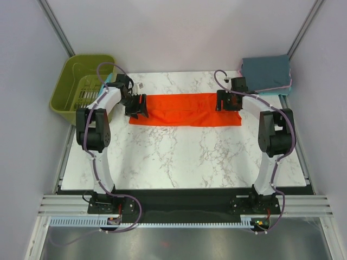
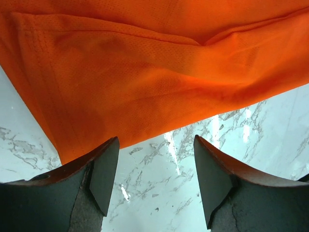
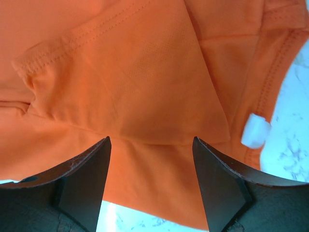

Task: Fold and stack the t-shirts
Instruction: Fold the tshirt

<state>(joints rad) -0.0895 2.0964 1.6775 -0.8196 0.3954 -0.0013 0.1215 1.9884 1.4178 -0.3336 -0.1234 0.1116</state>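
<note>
1. Orange t-shirt (image 1: pixel 187 110), one: folded into a long strip, flat across the far half of the table (image 1: pixel 179 157).
2. Left gripper (image 2: pixel 154 169), one: fingers spread, empty, at the strip's left end.
3. Right gripper (image 3: pixel 152 169), one: fingers spread, empty, above the right end. Only this wrist view shows a white label (image 3: pixel 256 131) beside a stitched edge.
4. Top view only: one stack of folded shirts (image 1: pixel 265 73), slate-blue uppermost, at the far right corner; one green basket (image 1: pixel 81 89), far left.
</note>
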